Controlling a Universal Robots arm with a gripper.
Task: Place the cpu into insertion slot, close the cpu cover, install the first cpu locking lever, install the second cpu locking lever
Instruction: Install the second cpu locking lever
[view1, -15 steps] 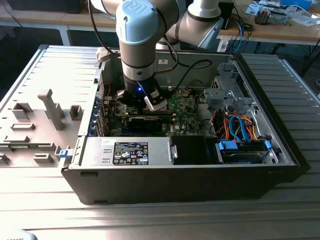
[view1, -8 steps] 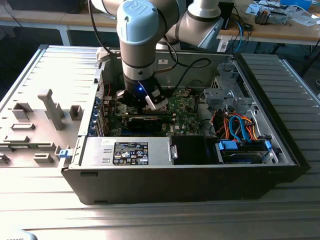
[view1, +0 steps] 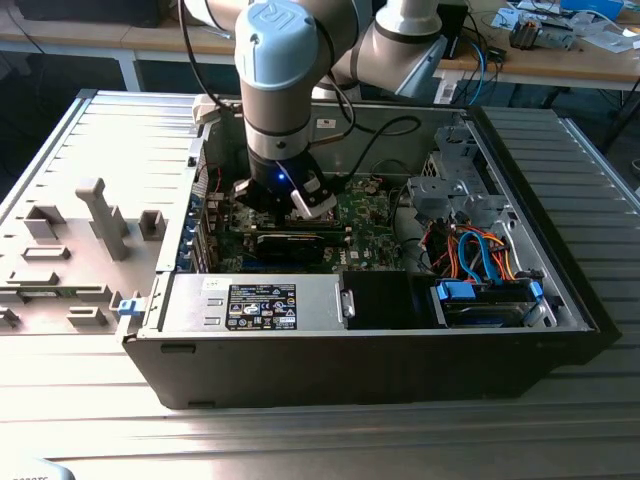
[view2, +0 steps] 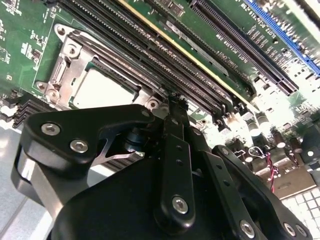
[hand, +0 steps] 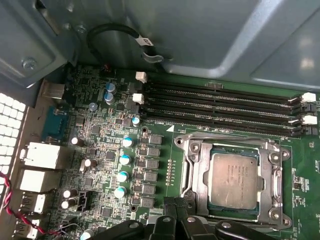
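The cpu (hand: 234, 180) lies flat in the insertion slot (hand: 265, 214), its silvery top showing through the window of the cpu cover (hand: 196, 172), which lies down over it. In the second wrist view the cpu (view2: 102, 90) and the cover (view2: 70, 62) sit just beyond my fingertips. My gripper (hand: 176, 206) is shut, with its tips together at the socket's edge, beside a thin wire lever (hand: 181, 167) that runs along the frame. Nothing shows between the fingers. In the exterior view the gripper (view1: 290, 198) reaches down into the open computer case over the green motherboard (view1: 368, 215).
Long black memory slots (hand: 220, 107) run beside the socket, and rows of capacitors (hand: 123, 161) stand on its other side. A black labelled box (view1: 262, 305) and a blue-trimmed drive bay (view1: 487, 298) fill the case's front. Cables (view1: 470, 250) lie at the exterior view's right.
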